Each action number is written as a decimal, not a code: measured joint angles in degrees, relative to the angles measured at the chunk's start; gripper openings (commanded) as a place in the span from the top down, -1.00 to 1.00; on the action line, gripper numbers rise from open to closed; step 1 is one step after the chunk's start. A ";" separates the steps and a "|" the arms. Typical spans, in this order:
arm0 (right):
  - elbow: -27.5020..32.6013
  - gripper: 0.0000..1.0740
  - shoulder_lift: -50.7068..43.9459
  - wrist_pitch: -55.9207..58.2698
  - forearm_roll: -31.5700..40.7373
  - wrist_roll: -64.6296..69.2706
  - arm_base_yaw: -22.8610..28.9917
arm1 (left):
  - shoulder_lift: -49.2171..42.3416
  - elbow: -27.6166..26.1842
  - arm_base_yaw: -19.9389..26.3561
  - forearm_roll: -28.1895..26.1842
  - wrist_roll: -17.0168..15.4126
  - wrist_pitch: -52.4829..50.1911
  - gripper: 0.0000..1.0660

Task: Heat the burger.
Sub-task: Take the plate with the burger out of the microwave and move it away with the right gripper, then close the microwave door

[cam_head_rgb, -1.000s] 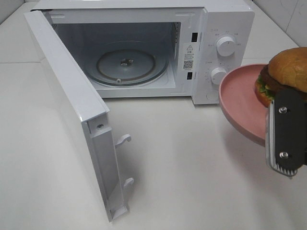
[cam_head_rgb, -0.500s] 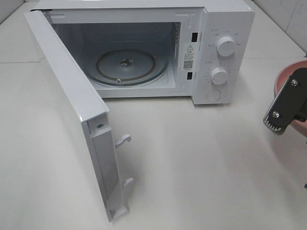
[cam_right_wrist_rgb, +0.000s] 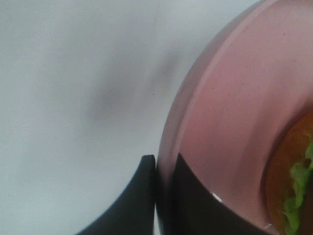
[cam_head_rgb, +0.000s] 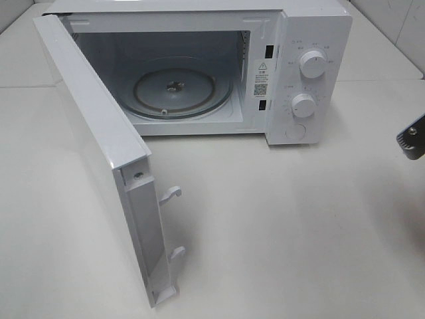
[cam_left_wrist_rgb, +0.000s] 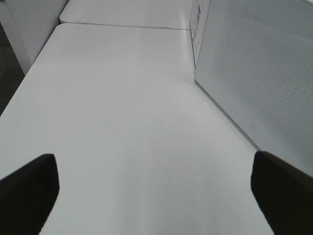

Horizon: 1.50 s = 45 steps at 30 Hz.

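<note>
Surface: a plain white table (cam_head_rgb: 285,232) filled the high view; a seam between two tabletops ran across the upper left of that frame.
Room: pale wall panels showed in the upper right corner of the high view; a dark floor strip lay at the left edge of the left wrist view.
Writing: a white sticker (cam_head_rgb: 261,78) with a warning triangle and a square code sat on the inner frame of the microwave (cam_head_rgb: 312,26); its small print was too fine to read, as were the marks around the two knobs (cam_head_rgb: 312,64).
Microwave: it stood at the top centre of the high view, its door (cam_head_rgb: 99,153) swung wide toward the lower left, latch hooks showing on the door's edge.
Contents: only the glass turntable (cam_head_rgb: 174,90) lay in the cavity.
Left gripper (cam_left_wrist_rgb: 156,191): released, its dark fingertips (cam_left_wrist_rgb: 29,186) far apart at the lower corners of the left wrist view, over bare table beside the door's perforated panel.
Right gripper (cam_right_wrist_rgb: 164,196): clenched on the rim of the pink plate (cam_right_wrist_rgb: 230,112); in the high view only a dark tip showed at the right edge.
Burger (cam_right_wrist_rgb: 293,196): on the plate, bun and green lettuce at the lower right of the right wrist view, outside the microwave.
</note>
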 measured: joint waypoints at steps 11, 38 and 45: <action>0.00 1.00 7.33 -8.31 1.09 0.00 -14.15 | 0.00 0.00 0.00 0.00 0.00 0.00 -0.88; -0.23 -0.48 24.47 -26.07 7.16 -0.57 -15.30 | 0.00 0.00 0.00 0.00 0.00 0.00 -0.88; -0.80 -0.80 24.29 -26.01 15.81 -2.92 -15.30 | 0.00 0.00 0.00 0.00 0.00 0.00 -0.88</action>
